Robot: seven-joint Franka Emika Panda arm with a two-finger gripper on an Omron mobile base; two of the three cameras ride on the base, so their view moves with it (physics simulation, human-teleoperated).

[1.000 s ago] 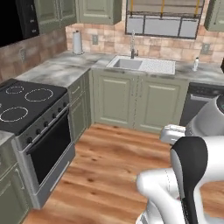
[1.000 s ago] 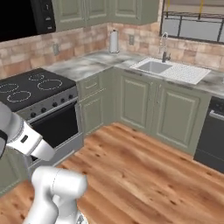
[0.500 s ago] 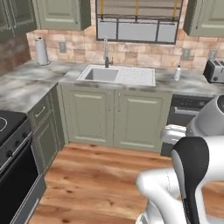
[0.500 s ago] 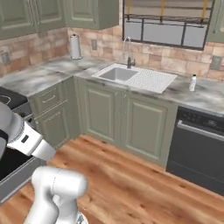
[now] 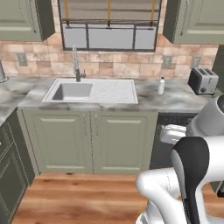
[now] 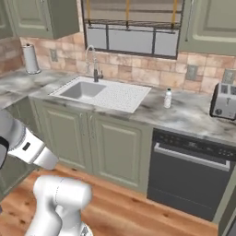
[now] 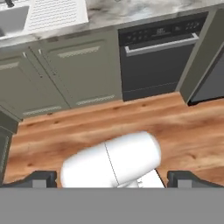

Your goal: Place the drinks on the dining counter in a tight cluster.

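Evidently the base is in transit, facing the kitchen worktop [image 5: 26, 94] and not the dining counter, so the step in hand reads as finding and approaching the drinks. Going left to right in the right base view: a paper towel roll [image 6: 31, 58] stands at the far left by the tiled wall, then the sink [image 6: 83, 90] with its tap [image 6: 94, 64], then the draining board, then a small clear bottle [image 6: 168, 98] standing upright on the marble, apart from the toaster [image 6: 225, 100] at the far right. Below the worktop, the dishwasher [image 6: 190, 173] sits right of the cabinet doors. That small bottle may be one of the drinks, though its cap colour is too small to tell; the other two bottles cannot be placed from here. The gripper [image 7: 112, 179] points down at the wooden floor [image 7: 183, 118], its finger tips spread wide with nothing between them. To do this well, I would keep the arm tucked until the base settles, then square up to the bottle and reach with the jaws level, well clear of the toaster.
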